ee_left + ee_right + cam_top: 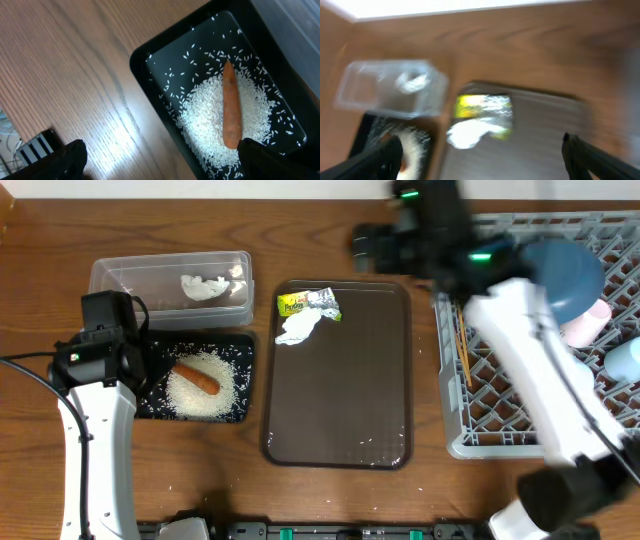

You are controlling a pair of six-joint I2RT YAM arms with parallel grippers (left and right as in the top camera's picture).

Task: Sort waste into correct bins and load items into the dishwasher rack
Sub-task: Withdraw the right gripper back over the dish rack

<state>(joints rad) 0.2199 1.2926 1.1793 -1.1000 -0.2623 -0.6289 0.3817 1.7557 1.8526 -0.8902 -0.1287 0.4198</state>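
Observation:
The black tray (238,345) holds loose white rice (195,395) and the orange carrot stick (197,377); both show in the left wrist view, rice (210,120) and stick (231,107). The clear tub (120,275) holds a crumpled tissue (205,287). A yellow-green wrapper (293,304) and a white tissue (298,329) lie on the brown serving tray (350,400). My left gripper (160,165) is open and empty over the black tray's edge. My right gripper (480,160), blurred, is open and empty above the wrapper (482,106).
The grey dishwasher rack (480,445) at the right holds a dark-blue bowl (565,275), a pink cup (585,327), a pale-blue cup (625,358) and chopsticks (462,345). My right arm crosses over the rack. The small light-blue bowl is in the rack, partly hidden behind my right arm.

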